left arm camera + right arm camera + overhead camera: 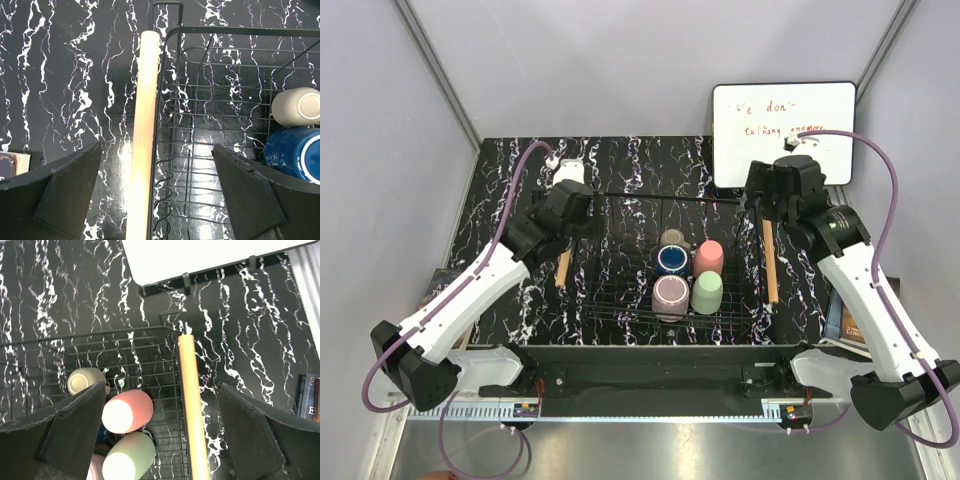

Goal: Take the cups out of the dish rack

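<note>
A black, white-veined bench [650, 165] fills the scene beneath both hands. Between the two hands sits the dish rack [620, 262], a low black wire grid. It has a pale wooden bar [563, 268] directly below the left hand and a matching bar [770, 265] directly below the right hand. Just beyond the right hand, a whiteboard [782, 135] with handwriting stands at the bench's far edge.

The left hand [580, 220] hovers over the rack's left side with its fingers spread wide and nothing between them. The right hand [775, 195] hovers over the right side, also spread and empty. Each seems held apart so it is ready to come down around a wooden bar.

All five cups are in the rack, clustered nearer the right hand than the left. The beige cup [672, 238] lies farthest back, with the dark blue cup [672, 260] just in front of it and the mauve cup [670, 295] nearest the arm bases. Closer to the right hand, the pink cup [709, 257] sits behind the mint green cup [707, 292]. They appear to rest base-up and tilted, probably for draining. No cup has been unloaded yet.
</note>
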Controlling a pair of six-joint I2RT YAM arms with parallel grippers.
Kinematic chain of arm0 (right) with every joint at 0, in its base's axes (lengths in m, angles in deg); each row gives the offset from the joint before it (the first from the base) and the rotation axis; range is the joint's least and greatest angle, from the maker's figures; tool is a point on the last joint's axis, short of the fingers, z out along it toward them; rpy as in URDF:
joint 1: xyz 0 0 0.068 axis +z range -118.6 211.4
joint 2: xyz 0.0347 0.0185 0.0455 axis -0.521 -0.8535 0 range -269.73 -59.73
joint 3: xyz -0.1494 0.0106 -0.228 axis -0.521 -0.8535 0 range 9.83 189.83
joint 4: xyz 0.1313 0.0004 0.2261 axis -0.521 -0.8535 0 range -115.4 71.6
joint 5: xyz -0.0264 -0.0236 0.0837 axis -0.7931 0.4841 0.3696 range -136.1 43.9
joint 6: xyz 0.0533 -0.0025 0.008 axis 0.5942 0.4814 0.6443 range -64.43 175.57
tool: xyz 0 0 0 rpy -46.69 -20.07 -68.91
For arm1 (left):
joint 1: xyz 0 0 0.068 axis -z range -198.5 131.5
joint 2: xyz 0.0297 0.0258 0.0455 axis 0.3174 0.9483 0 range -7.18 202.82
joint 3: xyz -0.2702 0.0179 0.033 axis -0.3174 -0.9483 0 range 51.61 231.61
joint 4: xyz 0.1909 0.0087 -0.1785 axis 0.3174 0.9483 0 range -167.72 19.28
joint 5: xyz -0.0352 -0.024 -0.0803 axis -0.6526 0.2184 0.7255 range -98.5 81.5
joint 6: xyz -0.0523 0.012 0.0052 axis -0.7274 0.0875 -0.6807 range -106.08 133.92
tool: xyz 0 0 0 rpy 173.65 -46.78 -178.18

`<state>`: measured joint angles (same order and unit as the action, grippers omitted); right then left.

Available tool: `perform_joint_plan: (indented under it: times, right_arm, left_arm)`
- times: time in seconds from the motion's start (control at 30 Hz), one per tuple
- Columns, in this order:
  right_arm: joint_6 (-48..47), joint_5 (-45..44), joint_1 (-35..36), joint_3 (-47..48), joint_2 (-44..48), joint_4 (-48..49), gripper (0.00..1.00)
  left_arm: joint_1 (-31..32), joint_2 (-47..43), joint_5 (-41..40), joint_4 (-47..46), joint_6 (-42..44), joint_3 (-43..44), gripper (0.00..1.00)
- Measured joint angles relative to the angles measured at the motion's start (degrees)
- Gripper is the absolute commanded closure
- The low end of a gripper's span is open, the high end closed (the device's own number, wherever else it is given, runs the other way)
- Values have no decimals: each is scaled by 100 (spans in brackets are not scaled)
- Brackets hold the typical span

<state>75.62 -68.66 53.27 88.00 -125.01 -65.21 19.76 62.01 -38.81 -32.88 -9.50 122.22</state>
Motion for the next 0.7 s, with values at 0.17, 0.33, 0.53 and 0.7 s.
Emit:
perform_joint_plan:
  times: [0.17,0.33,0.53,0.7]
  right_arm:
    - [-142,385,144,0,-35,-7,0]
    - [-114,743,501,-105,-96,-9,0]
    - [63,1064,636,-564,-234,-11,0]
    - [170,1285,671,-1069,-396,17,0]
  left_arm:
    - [-2,-2,-17,31,-44,76,1]
    - [-2,-13,-13,52,-111,81,1]
    - [0,-96,13,57,-216,81,1]
    - [0,-236,48,55,-302,81,1]
